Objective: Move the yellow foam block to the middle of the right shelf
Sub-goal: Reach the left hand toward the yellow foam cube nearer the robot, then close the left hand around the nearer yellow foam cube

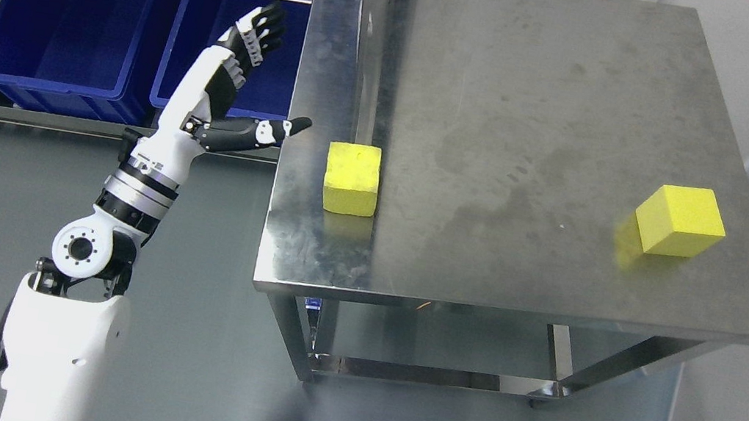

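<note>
On the steel table [513, 75], both yellow foam blocks [352, 179] sit untouched; left hand [239, 71] hovers just beside, fingers spread, holding nothing. Basically not started yet.

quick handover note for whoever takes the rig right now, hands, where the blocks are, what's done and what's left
Left hand: open, fingers spread, holding nothing, raised to the left of the steel table, thumb pointing toward its left edge. It touches no block.
Right hand: not in view.
Yellow foam blocks: two on the table top. One sits near the left edge, closest to the left hand. The other sits near the right edge, turned at an angle.
Blue bins are on the rack behind the left hand.
Done: nothing visible; no block is grasped.
Left: grasp a block, lift it and carry it to the right shelf's middle level. That shelf is not visible in this view.
</note>
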Controlling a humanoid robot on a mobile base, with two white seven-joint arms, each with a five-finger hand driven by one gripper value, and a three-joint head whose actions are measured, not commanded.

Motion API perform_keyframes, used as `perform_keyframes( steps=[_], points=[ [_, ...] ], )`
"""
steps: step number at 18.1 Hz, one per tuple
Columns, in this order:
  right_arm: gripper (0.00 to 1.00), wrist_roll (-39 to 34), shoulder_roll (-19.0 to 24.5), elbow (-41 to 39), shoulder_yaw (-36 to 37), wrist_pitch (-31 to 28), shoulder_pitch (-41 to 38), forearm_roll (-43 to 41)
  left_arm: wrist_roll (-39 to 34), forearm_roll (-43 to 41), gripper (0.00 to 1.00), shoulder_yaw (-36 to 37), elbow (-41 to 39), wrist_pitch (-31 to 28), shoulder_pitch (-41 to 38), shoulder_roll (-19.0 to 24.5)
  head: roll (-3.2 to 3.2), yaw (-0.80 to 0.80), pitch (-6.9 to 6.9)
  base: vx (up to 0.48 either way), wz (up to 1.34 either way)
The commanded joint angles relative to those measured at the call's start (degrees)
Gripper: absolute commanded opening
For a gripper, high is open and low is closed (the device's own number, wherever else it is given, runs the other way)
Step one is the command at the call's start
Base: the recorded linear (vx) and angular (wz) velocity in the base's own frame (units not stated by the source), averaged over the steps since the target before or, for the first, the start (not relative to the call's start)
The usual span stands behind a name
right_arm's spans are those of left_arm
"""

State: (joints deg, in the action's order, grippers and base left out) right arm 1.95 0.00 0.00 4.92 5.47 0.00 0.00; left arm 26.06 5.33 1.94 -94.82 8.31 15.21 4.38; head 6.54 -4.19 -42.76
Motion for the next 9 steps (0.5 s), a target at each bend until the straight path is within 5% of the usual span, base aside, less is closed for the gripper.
perform_keyframes(
  steps=[1,9],
  points=[
    [1.0,-0.02,-1.0,-1.0,0.0,-0.02,-0.09,0.18,7.07,-1.02,1.0,8.95,-0.19,-2.86,3.52,2.12,0.0,0.0,0.0,0.0,0.0],
    [1.0,-0.02,-1.0,-1.0,0.0,-0.02,-0.09,0.18,9.09,-14.1,0.99,13.61,0.07,-4.7,6.15,3.52,0.0,0.0,0.0,0.0,0.0]
  ],
)
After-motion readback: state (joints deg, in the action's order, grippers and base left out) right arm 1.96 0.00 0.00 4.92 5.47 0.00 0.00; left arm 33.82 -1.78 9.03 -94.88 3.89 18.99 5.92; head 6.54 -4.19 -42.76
